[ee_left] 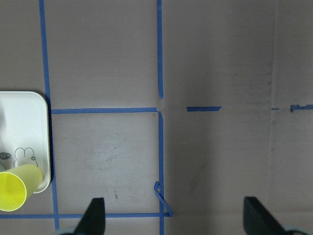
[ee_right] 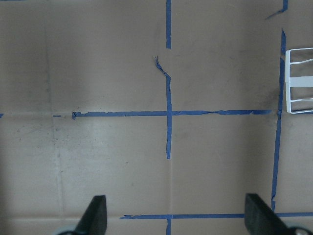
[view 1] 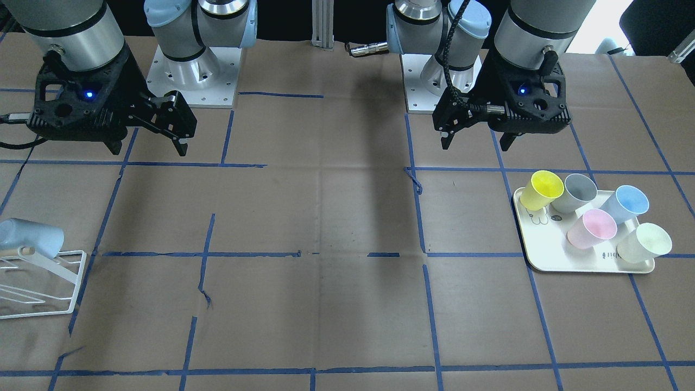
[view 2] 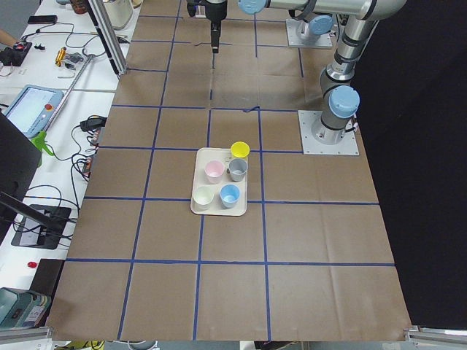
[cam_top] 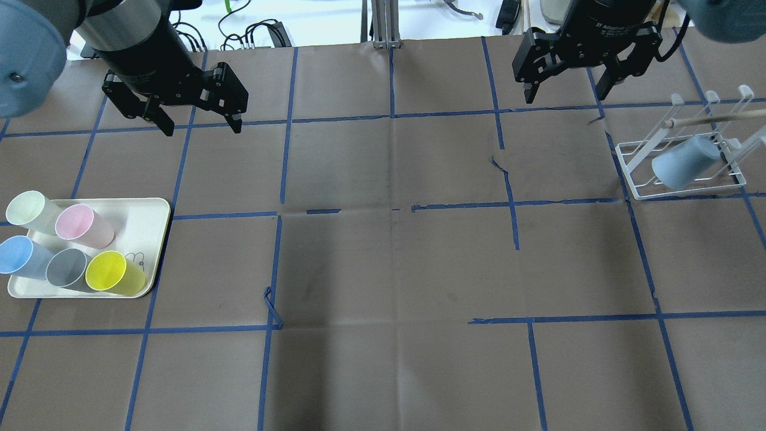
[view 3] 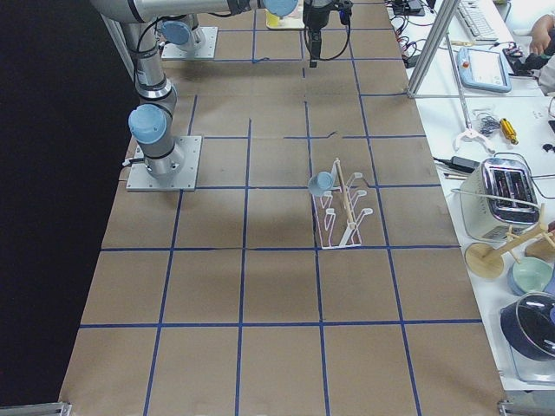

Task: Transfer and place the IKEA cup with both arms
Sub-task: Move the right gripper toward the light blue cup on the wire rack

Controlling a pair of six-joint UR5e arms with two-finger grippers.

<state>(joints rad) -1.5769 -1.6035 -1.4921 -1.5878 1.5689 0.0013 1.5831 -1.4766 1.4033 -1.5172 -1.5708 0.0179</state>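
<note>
Rack: nearest you in the front-facing view, a white wire peg rack [view 1: 49, 266] at the table's [view 1: 326, 217] right edge, cropped there; overhead shows you all of it.
Cup: the small pale light-blue plastic IKEA cup [cam_top: 685, 161] rests tilted on that rack.
Claws: left gripper [cam_top: 203, 127] and right gripper [cam_top: 564, 97] both spread wide.
Tray: a cream plastic tray [cam_top: 143, 227] at the left edge; your left wrist view catches only its corner and a yellow plastic cup [ee_left: 13, 195].
Room: tray and rack well apart, taped brown paper between.
</note>
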